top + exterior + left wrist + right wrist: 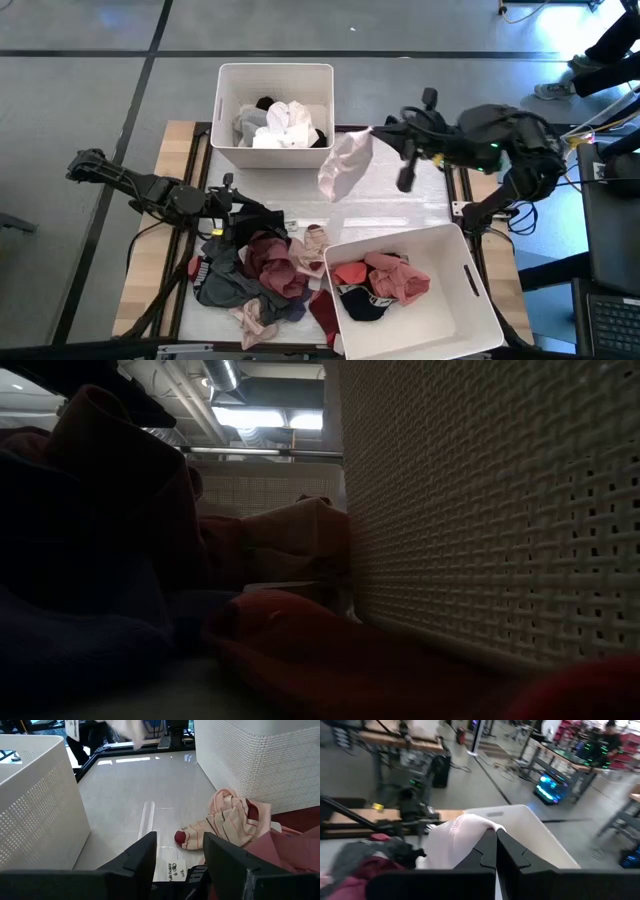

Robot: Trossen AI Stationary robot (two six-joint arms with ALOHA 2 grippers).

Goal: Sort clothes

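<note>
The clothes lie in a mixed pile (260,275) at the table's near left: maroon, grey, black and pink pieces. A striped beige sock with a maroon toe (225,822) lies flat at the pile's edge. My left gripper (180,852) stands open at the pile's far side (235,205), nothing between its fingers. My right gripper (375,130) is raised above the table, near the far bin's right near corner. It is shut on a white garment (345,165). My right gripper pinches the white garment by its upper edge (480,827) between its two shut fingers. The fingers come nearly level from the table's right side. The garment hangs slack below them, clear of the table; one layer or several, I cannot tell.
A white bin (222,105) at the far middle holds white and black pieces. A second white bin (470,280) at the near right holds pink, red and black ones; its perforated wall (480,510) fills the right half of the low view. Bare tabletop (150,790) lies between the bins.
</note>
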